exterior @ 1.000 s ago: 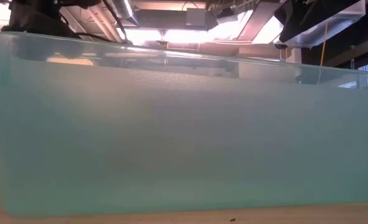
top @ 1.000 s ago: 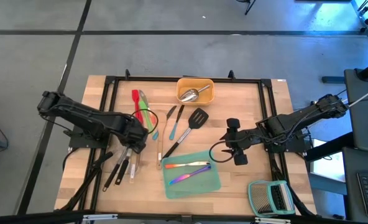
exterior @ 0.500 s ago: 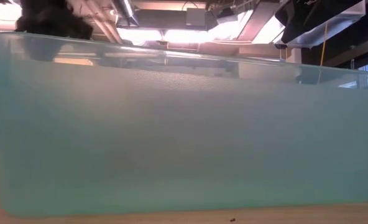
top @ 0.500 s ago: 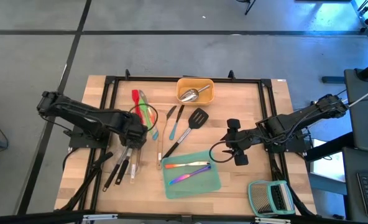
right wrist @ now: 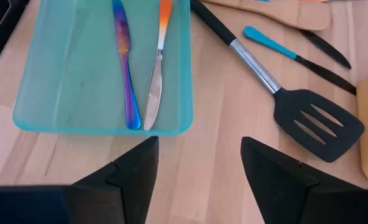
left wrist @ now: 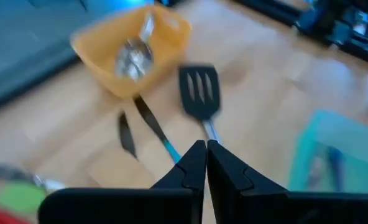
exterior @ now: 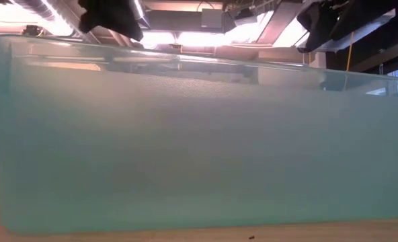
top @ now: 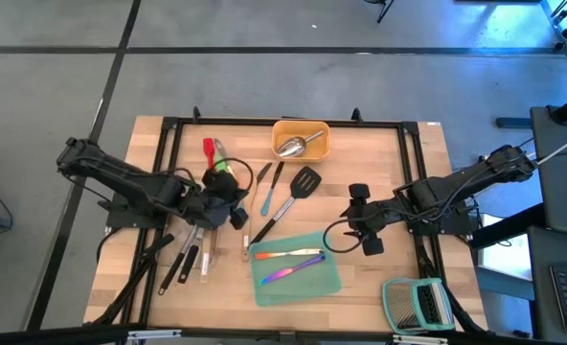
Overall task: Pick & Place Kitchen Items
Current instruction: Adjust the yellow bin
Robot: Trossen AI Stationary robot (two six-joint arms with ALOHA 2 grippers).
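Note:
My left gripper (top: 238, 203) is shut and holds nothing. It hangs above the table's left middle, beside a red spatula (top: 209, 150) and a green tool (top: 222, 165). In its wrist view the fingertips (left wrist: 206, 149) point at the black slotted turner (left wrist: 199, 93) and the yellow tray (left wrist: 131, 50) with the steel scoop (left wrist: 134, 56). My right gripper (top: 363, 218) stands open and empty right of the teal tray (top: 331, 278), where two knives (right wrist: 125, 62) lie flat. A blue-handled tool (top: 266, 196) lies on the wood near the turner.
Several black utensils (top: 183, 259) lie at the near left, and a wooden spoon (top: 246, 235) left of the teal tray. A green-framed grater (top: 416, 302) sits at the near right corner. The teal tray's wall (exterior: 199, 148) fills the low view. Bare wood shows between turner and right gripper.
My left gripper has risen from over the black utensils at the near left. It has swung and tipped up from pointing down to pointing toward the far right, at the yellow tray. It has stayed shut. Nothing on the table has moved.

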